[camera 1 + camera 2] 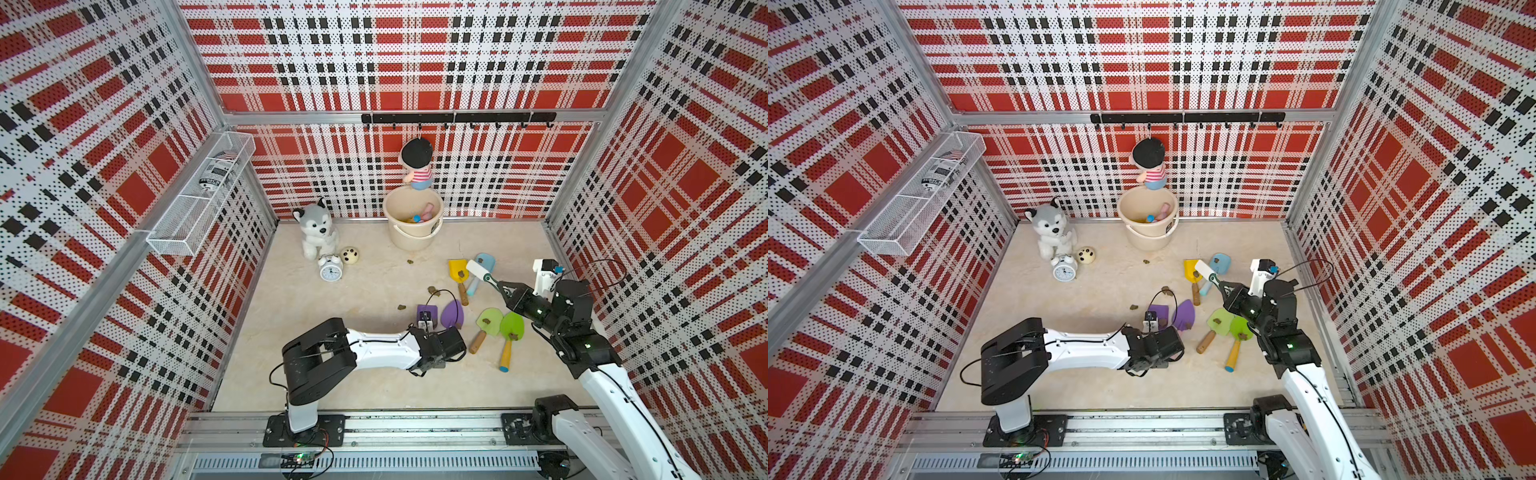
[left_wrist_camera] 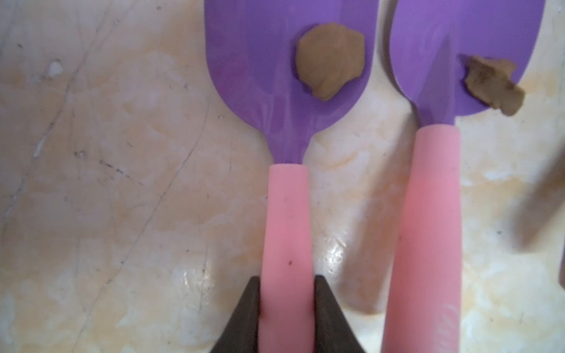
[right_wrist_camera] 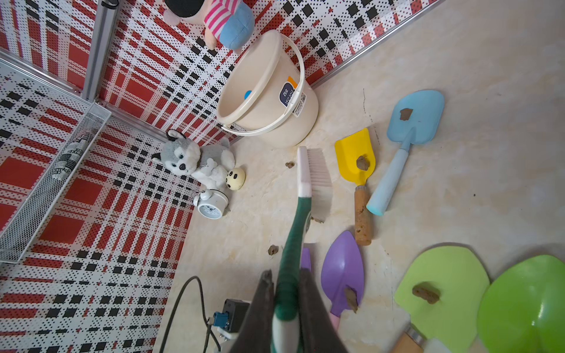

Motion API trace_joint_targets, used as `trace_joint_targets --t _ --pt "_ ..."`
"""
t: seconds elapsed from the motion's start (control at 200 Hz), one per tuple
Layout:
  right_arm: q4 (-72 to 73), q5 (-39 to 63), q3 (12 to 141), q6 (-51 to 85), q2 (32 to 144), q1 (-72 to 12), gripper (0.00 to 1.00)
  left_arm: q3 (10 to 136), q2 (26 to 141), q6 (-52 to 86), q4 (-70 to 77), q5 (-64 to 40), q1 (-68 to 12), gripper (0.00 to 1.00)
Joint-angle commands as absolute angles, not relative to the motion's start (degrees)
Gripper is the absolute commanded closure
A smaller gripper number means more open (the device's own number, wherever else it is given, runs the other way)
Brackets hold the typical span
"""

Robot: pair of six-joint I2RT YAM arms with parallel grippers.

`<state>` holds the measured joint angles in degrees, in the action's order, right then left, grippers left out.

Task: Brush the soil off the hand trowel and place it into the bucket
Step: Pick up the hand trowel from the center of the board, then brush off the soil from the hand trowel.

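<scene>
Fingers, left wrist view: two dark fingers of the left gripper press on both sides of the pink handle of a purple flat-bladed plastic trowel, closed on it.
Trowel, left wrist view: a rounded tan-brown soil lump sits on its blade. A purple pointed-bladed plastic trowel lies just beside it, handles roughly parallel, with a ragged lump at its blade edge. Bucket and brush fall outside this view.
Fingers, right wrist view: the right gripper is clamped on the green handle of a white-bristled plastic brush.
Surroundings, right wrist view: a cream-beige round plastic bucket stands against the plaid wall, its dark label readable only here. A yellow plastic trowel and a pale blue plastic trowel lie beyond the brush head, each carrying a lump. The brush handle hides nearly all of the gripped trowel.
Fingers, both top views: the left wrist covers its fingers and the pink handle, and only the purple blade shows. The right grip on the brush is plain.
Bucket, both top views: at the back wall, well apart from both grippers, with coloured handles visible inside.
Floor, both top views: loose soil crumbs lie between the bucket and the purple trowels.
</scene>
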<state>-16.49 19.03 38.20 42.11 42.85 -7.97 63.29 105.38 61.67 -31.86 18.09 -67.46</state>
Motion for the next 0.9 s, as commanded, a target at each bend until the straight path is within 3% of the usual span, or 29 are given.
trace_joint_targets --t 0.0,0.06,0.296,0.471,0.571,0.892 --pt "-15.22 18.95 38.66 42.60 42.63 -7.65 1.00 65.11 101.75 58.43 -36.41 13.62 -65.89 0.93" --pt "-14.99 19.85 38.59 42.68 42.78 -7.65 1.00 65.07 100.08 55.98 -37.55 10.84 -64.25 1.00" --pt "-12.95 26.90 37.59 42.38 42.98 -7.65 1.00 63.47 88.32 41.84 -42.33 6.48 -56.00 1.00" --pt "-5.91 39.65 35.55 42.97 43.49 -7.75 1.00 59.28 78.46 29.76 -43.47 -4.67 -43.21 1.00" --pt "-0.83 46.65 34.45 45.36 44.69 -8.27 1.00 59.26 75.17 25.14 -46.00 -6.09 -37.80 1.00" --pt "16.82 47.66 31.89 51.90 52.15 -22.30 1.00 62.64 74.94 19.27 -52.80 -3.79 -36.36 1.00"
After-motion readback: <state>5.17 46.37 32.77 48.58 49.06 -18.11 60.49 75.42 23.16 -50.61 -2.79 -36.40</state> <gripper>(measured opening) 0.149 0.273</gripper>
